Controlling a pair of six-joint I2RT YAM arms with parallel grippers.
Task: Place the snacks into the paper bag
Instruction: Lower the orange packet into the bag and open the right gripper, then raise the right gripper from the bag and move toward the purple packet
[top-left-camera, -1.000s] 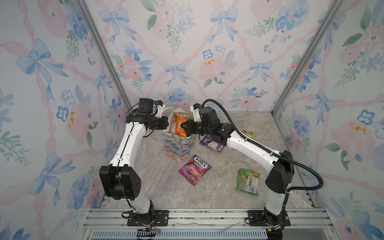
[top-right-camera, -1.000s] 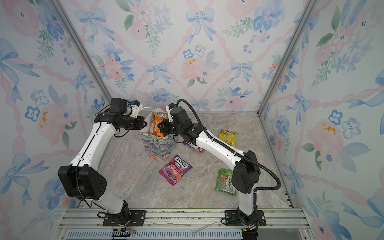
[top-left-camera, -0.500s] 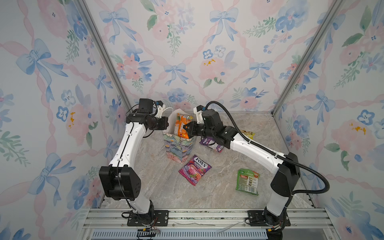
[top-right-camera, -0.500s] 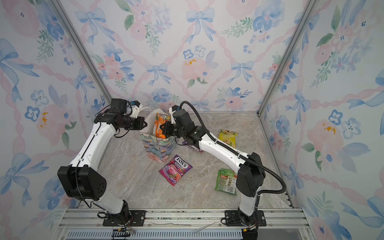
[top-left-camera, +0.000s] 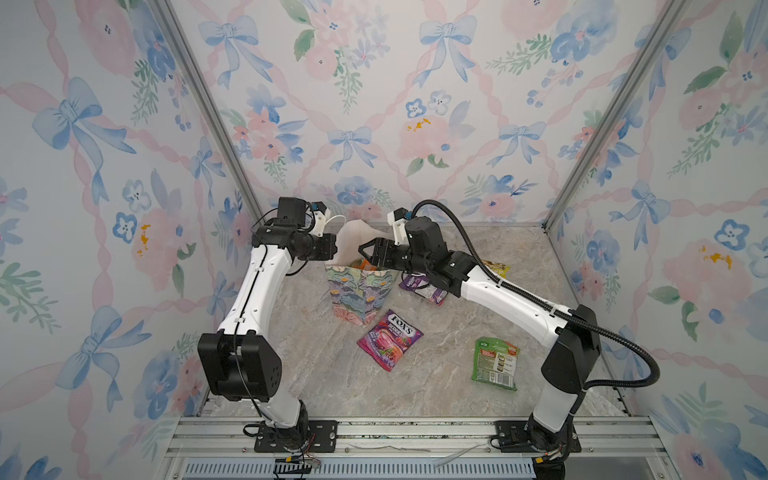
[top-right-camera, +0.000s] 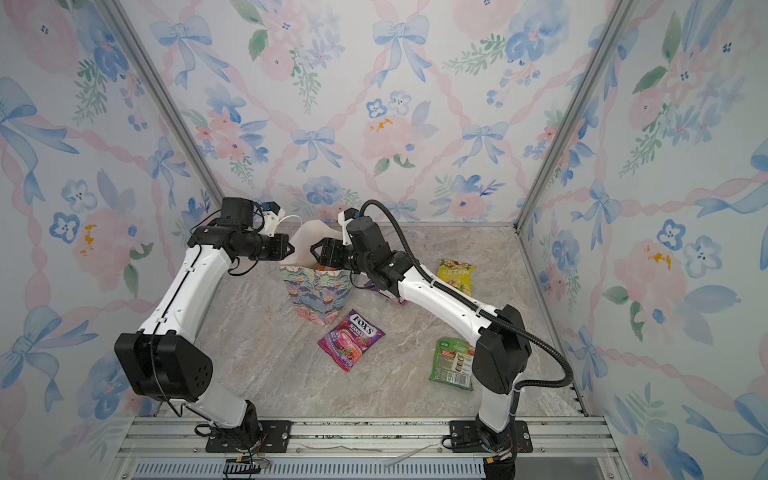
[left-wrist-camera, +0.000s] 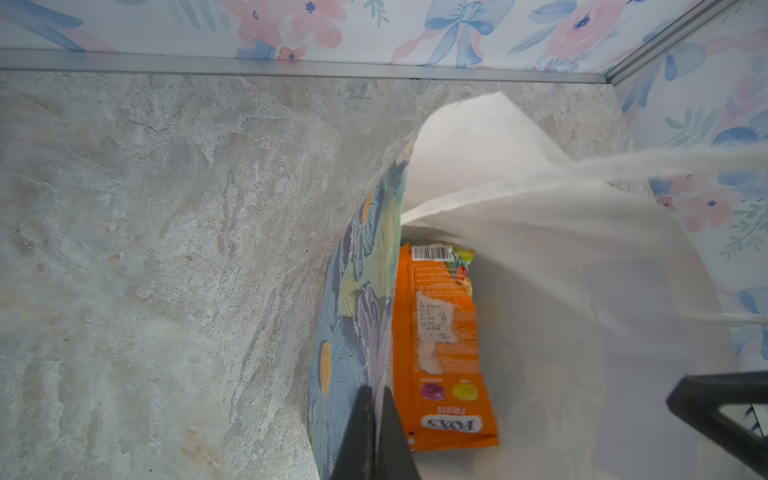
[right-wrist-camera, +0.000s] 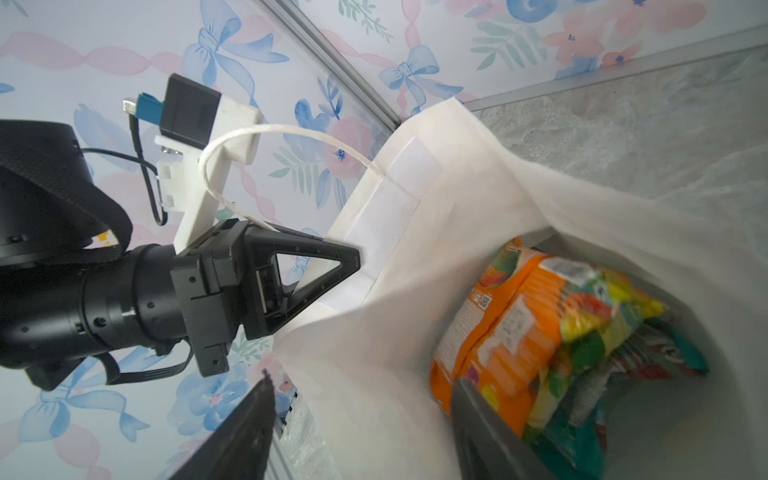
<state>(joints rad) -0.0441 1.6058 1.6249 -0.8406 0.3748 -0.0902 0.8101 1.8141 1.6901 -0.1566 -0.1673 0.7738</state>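
The flowered paper bag stands upright at mid-table. My left gripper is shut on its side wall, pinching the rim and holding the mouth wide. Over the mouth hangs my right gripper, open and holding nothing. An orange FOX'S packet lies loose inside the bag on top of a teal packet. On the table lie a purple FOX'S packet, a green packet, a yellow packet and another purple packet under the right arm.
The bag's white cord handle loops up beside the left wrist camera mount. Flowered walls close in the marble table at the back and both sides. An aluminium rail runs along the front.
My right gripper has opened and let go of the orange packet, which has dropped from above the rim down into the bag. The left gripper has kept its hold on the bag.
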